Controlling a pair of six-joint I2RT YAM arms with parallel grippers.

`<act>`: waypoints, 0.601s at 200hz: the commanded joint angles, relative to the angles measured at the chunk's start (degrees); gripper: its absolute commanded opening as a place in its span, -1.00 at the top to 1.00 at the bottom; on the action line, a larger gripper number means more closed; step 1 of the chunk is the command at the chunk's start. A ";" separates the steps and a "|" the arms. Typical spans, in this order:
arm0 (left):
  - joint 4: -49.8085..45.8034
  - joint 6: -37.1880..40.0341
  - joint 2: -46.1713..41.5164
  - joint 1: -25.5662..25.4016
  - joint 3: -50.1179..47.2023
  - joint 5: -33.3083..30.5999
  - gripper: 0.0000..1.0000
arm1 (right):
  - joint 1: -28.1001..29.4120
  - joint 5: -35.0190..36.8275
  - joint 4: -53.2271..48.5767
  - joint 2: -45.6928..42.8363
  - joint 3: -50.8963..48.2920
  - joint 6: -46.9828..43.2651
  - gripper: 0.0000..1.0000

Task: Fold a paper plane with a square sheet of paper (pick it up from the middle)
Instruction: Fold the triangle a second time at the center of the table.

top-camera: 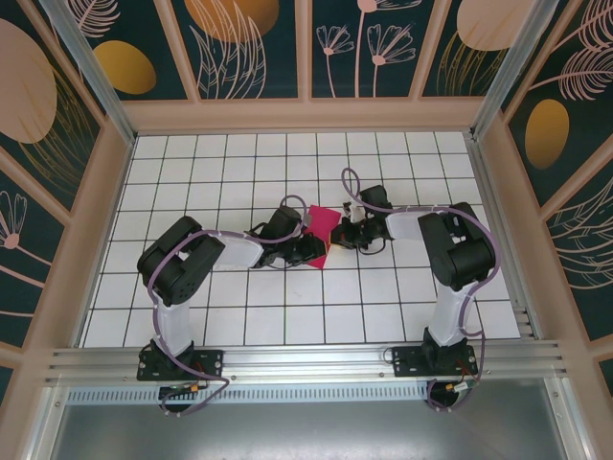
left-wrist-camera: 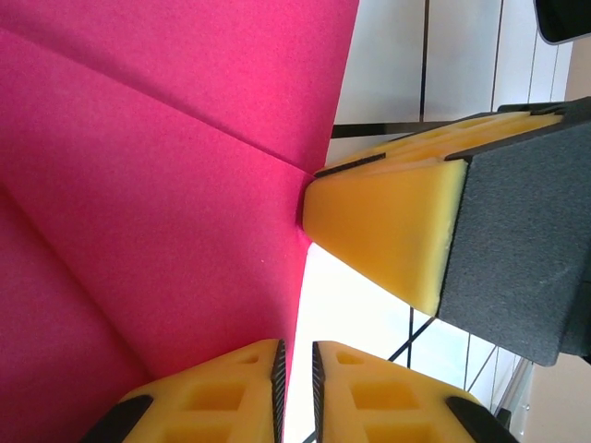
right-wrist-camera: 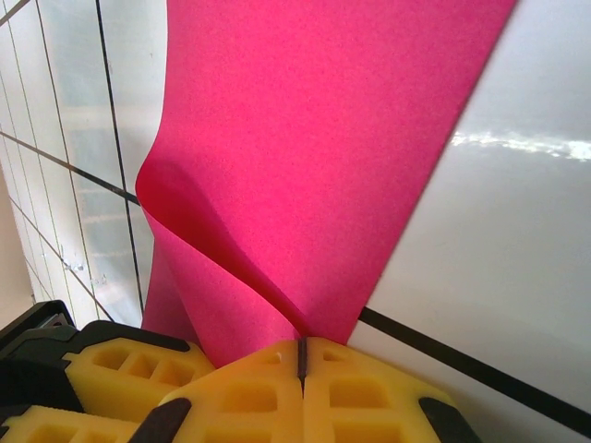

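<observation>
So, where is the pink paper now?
The square sheet of paper is near the middle of the tiled table in the top view, between the left gripper and the right gripper, which pinches it.

1. Overhead: bright, even light from above, the white tiled table (top-camera: 287,307) crisp edge to edge, and only faint, soft shadows.
2. Left wrist: the table burns out to pure white beside the pink paper (left-wrist-camera: 166,185).
3. Right wrist: a glare streak runs across the glossy tabletop, there's dark shading inside the paper's curl, and the far tiles go hazy.
</observation>
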 commanded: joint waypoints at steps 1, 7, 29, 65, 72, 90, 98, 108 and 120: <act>-1.92 -1.21 0.51 -0.10 -0.19 -1.33 0.63 | 0.02 1.39 -1.57 1.53 1.22 -1.61 0.95; -2.14 -1.47 0.51 -0.16 -0.33 -1.51 0.64 | 0.04 1.43 -1.61 1.56 1.30 -1.52 0.95; -4.36 -2.46 0.59 -0.12 -0.56 -2.75 0.70 | 0.02 1.52 -2.00 1.42 1.63 -1.29 0.95; -7.63 -3.81 0.38 -0.20 -0.81 -5.18 0.80 | 0.34 2.30 -2.87 -0.53 2.80 -0.76 0.84; -7.96 -3.96 0.42 -0.20 -0.77 -5.38 0.81 | 0.45 2.58 -3.23 -0.91 3.13 -0.65 0.81; -8.79 -4.46 0.42 -0.22 -0.81 -6.11 0.82 | 0.50 4.15 -3.51 -2.68 3.63 -0.13 0.70; -9.36 -4.61 0.42 -0.25 -0.73 -6.51 0.83 | 0.51 5.28 -3.52 -3.75 3.55 0.12 0.65; -9.74 -4.92 0.42 -0.27 -0.72 -7.00 0.84 | 0.56 6.91 -3.41 -5.30 3.16 0.23 0.61; -9.82 -5.26 0.42 -0.26 -0.78 -7.22 0.85 | 0.76 8.52 -2.71 -6.76 2.23 -0.08 0.61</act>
